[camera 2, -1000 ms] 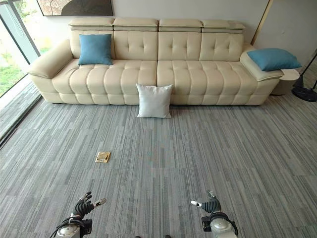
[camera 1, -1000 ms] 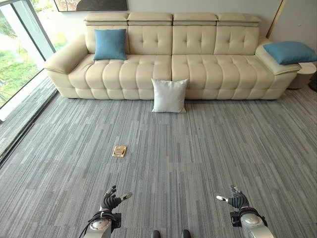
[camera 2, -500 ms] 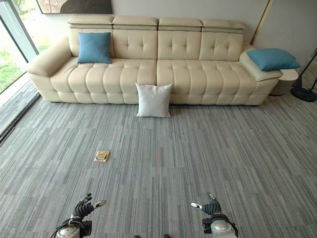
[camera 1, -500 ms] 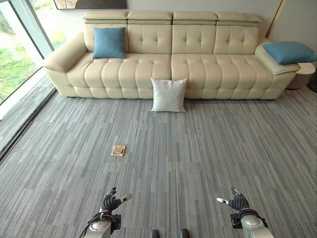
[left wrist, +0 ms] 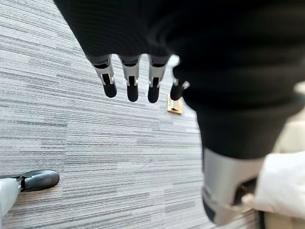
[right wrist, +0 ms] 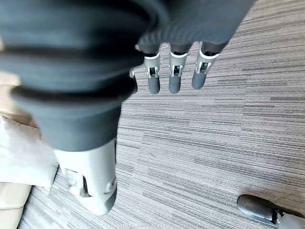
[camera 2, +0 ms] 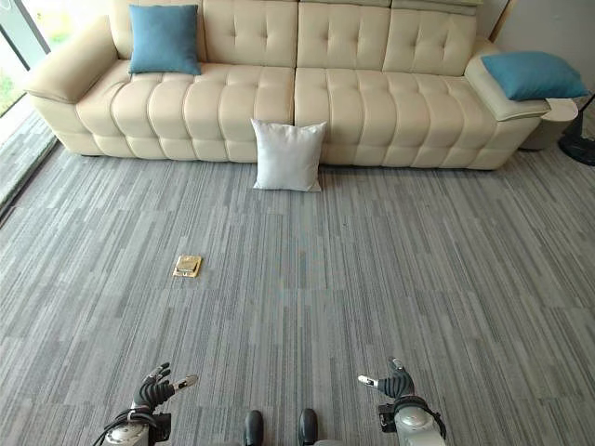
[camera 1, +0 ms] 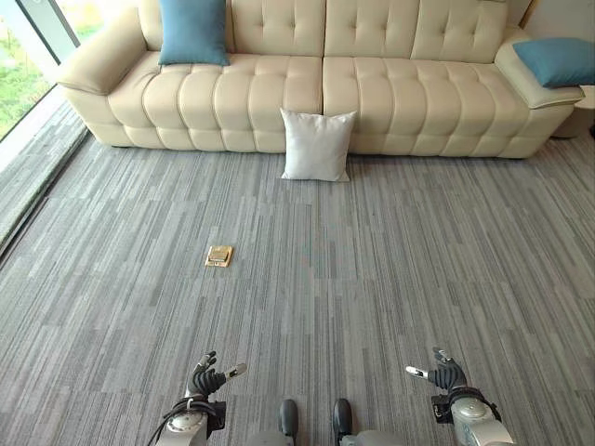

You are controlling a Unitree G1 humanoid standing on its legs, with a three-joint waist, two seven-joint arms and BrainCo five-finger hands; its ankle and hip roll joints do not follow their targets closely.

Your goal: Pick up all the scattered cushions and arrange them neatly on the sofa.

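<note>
A white cushion (camera 1: 318, 145) stands on the carpet, leaning against the front of the cream sofa (camera 1: 400, 102). One blue cushion (camera 1: 193, 31) stands upright against the sofa's back at its left end. Another blue cushion (camera 1: 561, 60) lies on the right armrest. My left hand (camera 1: 208, 380) hangs low at the near left, fingers relaxed and holding nothing. My right hand (camera 1: 445, 376) hangs at the near right, also open and empty. Both hands are far from the cushions. The white cushion (left wrist: 285, 183) also shows in the left wrist view, past my left hand (left wrist: 131, 81).
A small brass floor socket (camera 1: 219, 255) sits in the grey striped carpet between me and the sofa. A glass wall (camera 1: 28, 56) runs along the left side. A round side table (camera 2: 544, 121) stands beside the sofa's right armrest.
The whole view has shifted: the sofa and white cushion sit higher and closer in the picture, so the camera moved forward or tilted down. Both hands keep their pose.
</note>
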